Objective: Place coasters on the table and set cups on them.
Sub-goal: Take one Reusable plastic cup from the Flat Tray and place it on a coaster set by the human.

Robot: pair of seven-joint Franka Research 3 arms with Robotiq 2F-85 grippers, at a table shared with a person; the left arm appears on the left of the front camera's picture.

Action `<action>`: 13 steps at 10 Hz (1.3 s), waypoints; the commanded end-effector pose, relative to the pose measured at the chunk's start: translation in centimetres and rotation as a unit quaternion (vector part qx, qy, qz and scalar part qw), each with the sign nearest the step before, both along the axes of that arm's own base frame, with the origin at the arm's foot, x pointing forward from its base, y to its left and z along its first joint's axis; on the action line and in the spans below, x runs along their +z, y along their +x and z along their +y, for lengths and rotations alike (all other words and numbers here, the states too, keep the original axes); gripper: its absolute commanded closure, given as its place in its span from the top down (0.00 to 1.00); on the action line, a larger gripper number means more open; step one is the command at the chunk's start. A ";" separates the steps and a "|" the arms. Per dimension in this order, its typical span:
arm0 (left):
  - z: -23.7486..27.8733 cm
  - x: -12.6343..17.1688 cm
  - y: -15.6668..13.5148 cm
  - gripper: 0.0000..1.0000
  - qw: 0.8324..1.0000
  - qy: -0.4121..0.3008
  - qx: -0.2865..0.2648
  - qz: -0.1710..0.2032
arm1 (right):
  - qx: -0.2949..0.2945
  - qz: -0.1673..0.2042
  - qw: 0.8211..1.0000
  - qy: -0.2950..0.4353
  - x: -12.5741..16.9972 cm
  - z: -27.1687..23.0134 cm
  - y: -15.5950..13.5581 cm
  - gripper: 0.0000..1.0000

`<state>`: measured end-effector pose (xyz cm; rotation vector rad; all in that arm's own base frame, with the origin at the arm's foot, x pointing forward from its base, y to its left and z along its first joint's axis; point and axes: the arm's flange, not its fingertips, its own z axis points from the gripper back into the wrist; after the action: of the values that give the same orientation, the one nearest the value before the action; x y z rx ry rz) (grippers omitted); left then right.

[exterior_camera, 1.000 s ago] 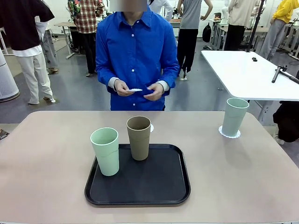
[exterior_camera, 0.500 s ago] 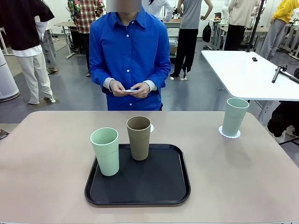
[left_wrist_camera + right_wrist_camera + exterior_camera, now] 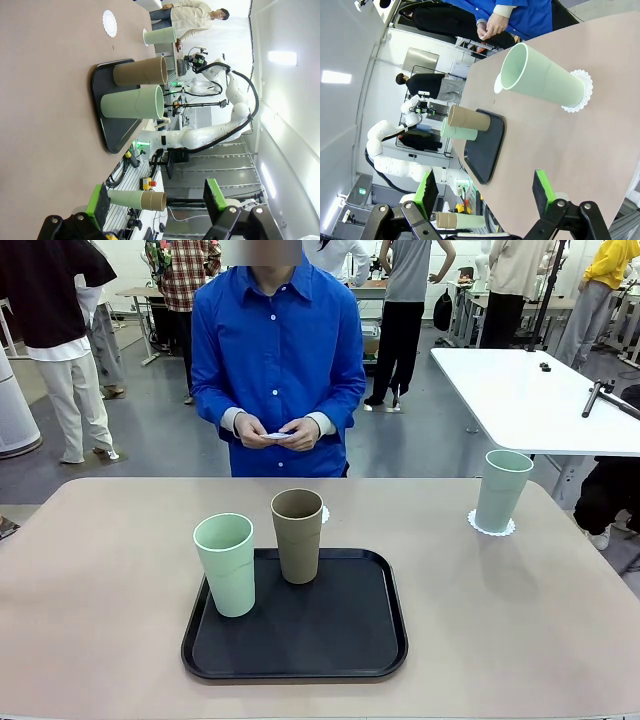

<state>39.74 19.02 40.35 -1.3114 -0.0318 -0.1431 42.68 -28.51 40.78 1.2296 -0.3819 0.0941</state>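
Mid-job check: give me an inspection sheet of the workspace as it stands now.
Surface: beige table, black tray near the middle.
Job's things: mint cup and olive cup upright on the tray; second mint cup stands on the right coaster; middle coaster lies bare behind the olive cup; the person's hands hold a third coaster.
Clutter: small dark item at the table's left edge, too small to tell what.
Grippers: left gripper and right gripper open, holding nothing.
Cables: black cable along the other arm.
Surroundings: white table to the right; people standing behind.
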 end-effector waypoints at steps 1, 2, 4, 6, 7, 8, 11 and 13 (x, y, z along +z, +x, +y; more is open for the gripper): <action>0.0 0.2 -0.1 1.00 1.000 -0.004 0.002 -0.003 | 0.000 -0.001 1.000 0.000 0.0 -0.1 0.0 1.00; 0.0 0.2 -0.1 1.00 1.000 -0.004 0.002 -0.003 | 0.000 -0.001 1.000 0.000 0.0 -0.1 0.0 1.00; 0.0 0.2 -0.1 1.00 1.000 -0.004 0.002 -0.003 | 0.000 -0.001 1.000 0.000 0.0 -0.1 0.0 1.00; 0.0 0.2 -0.1 1.00 1.000 -0.004 0.002 -0.003 | 0.000 -0.001 1.000 0.000 0.0 -0.1 0.0 1.00; 0.0 0.2 -0.1 1.00 1.000 -0.004 0.002 -0.003 | 0.000 0.000 1.000 0.000 0.0 0.0 0.0 1.00; 0.0 0.2 -0.1 1.00 1.000 -0.004 0.002 -0.003 | 0.033 -0.012 0.998 -0.042 3.2 1.6 -0.4 1.00; 0.0 0.2 -0.1 1.00 1.000 -0.004 0.002 -0.003 | 0.115 -0.059 0.976 -0.175 13.7 7.5 -1.6 1.00; 0.0 0.2 -0.1 1.00 1.000 -0.004 0.002 -0.003 | 0.189 -0.134 0.931 -0.280 18.9 13.0 -1.5 1.00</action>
<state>39.76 18.98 40.37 -1.3112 -0.0314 -0.1441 40.44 -17.37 59.92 0.8168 -0.2977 0.5514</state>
